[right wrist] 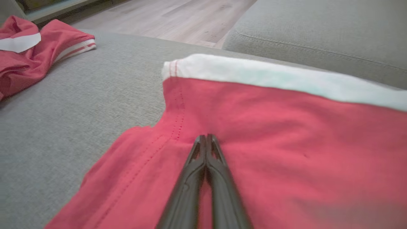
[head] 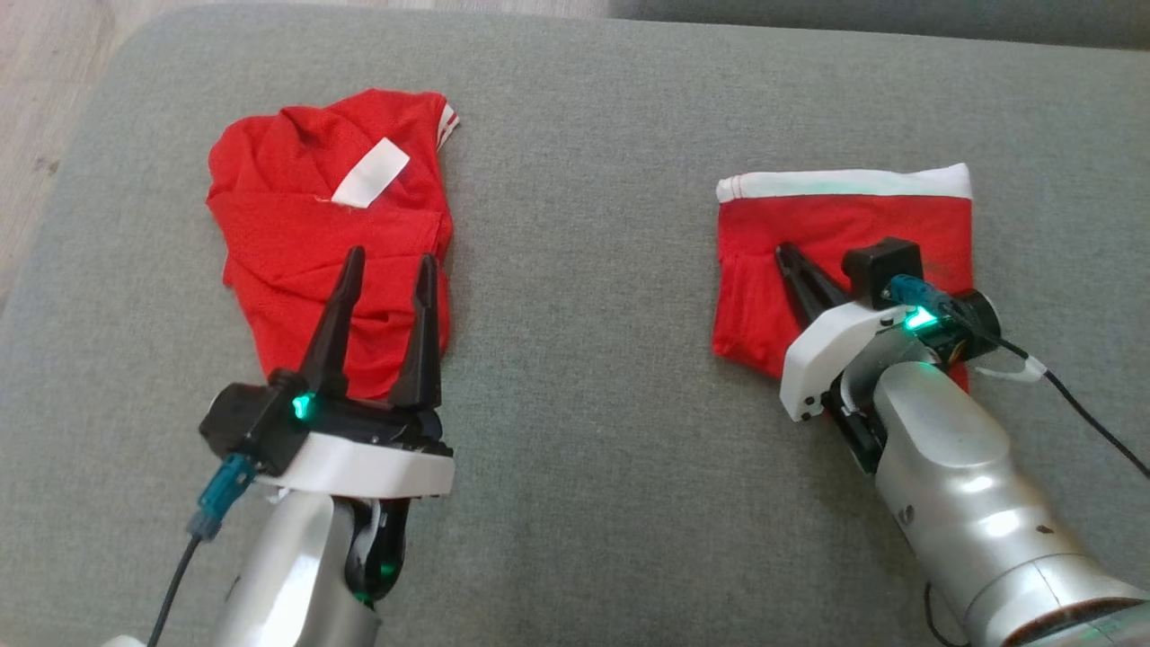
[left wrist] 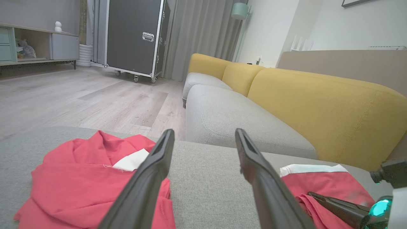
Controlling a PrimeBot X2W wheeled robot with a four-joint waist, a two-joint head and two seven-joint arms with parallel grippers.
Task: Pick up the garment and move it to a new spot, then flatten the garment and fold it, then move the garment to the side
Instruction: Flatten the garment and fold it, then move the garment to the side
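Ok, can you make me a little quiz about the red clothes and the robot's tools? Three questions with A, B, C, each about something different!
1. Where is the crumpled red garment?
A) on the robot's left
B) on the robot's right
C) on the floor

2. How many red garments lie on the grey cushion?
A) one
B) two
C) four

3. How is the right tool?
A) wide open
B) shut
C) holding a cup

Answers:
1 A: it lies on the left side of the head view, just ahead of the left tool.
2 B: there is the crumpled one and the folded red garment with a white band.
3 B: its two fingers are pressed together, tips at the folded garment.
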